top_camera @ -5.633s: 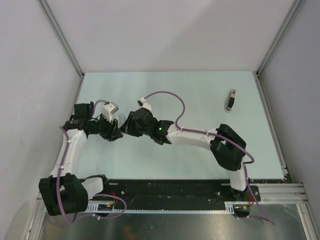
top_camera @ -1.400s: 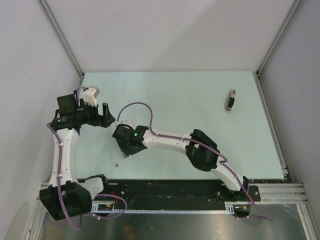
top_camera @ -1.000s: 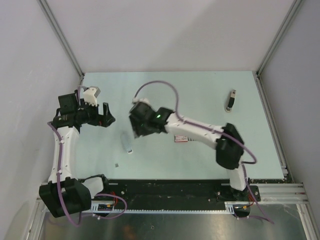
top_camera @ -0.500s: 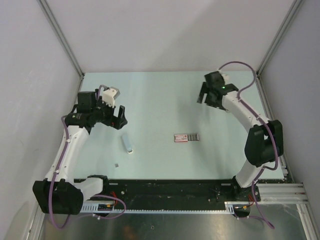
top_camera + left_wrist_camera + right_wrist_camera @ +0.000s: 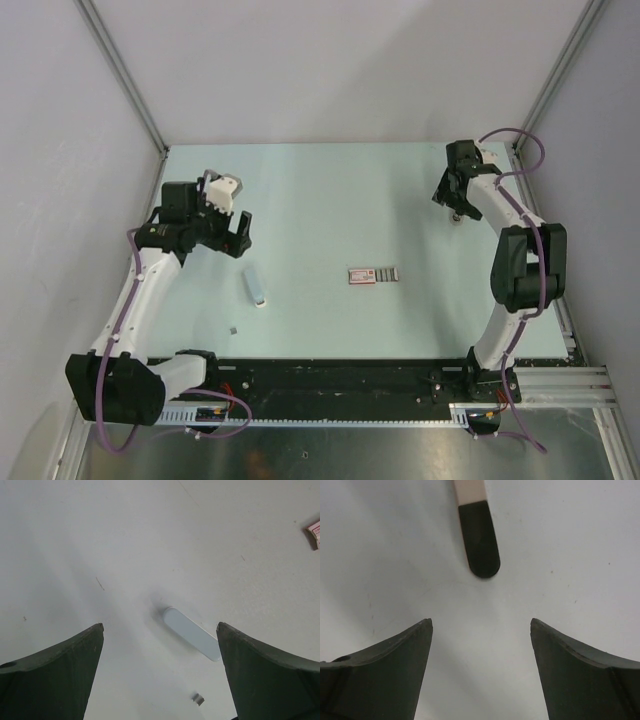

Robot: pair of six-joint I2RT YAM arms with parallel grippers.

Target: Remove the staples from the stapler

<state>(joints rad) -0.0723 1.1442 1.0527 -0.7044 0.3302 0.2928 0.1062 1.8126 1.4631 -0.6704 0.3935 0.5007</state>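
**Two open grippers, with staples lying loose on the pale green table**

Overhead view, from near edge to far. A single small block of staples [image 5: 233, 328] lies alone close to the near edge of the table [image 5: 330, 190]. It sits at 6 o'clock from the left gripper [image 5: 242, 236] and well apart from it. In the left wrist view the same block [image 5: 198, 699] appears low in the picture, between the two dark fingers [image 5: 60, 675] but touching neither. It shows as a tiny grey metallic chip with a bright upper face.

Just beyond the block, at about 5 o'clock from the left gripper, lies a pale blue oblong bar [image 5: 256, 286] with rounded ends. It lies flat and apart from the block.

Farther right, near the middle of the table, a short row of grey ribbed staple strips [image 5: 388, 274] lies against the right end of a small red-and-white box [image 5: 361, 275]. The row lies between 3 and 4 o'clock from the left gripper and between 7 and 8 o'clock from the right gripper [image 5: 453, 203], well clear of both.

The left gripper has its jaws spread wide and holds nothing; the blue bar and the small block show on the table between the fingers.

Farthest back, at the right rear of the table, the right gripper also has its jaws parted and empty. In the right wrist view a slim tan tool with a black rounded end [image 5: 479, 540] lies at 12 o'clock, just ahead of the fingertips and untouched.
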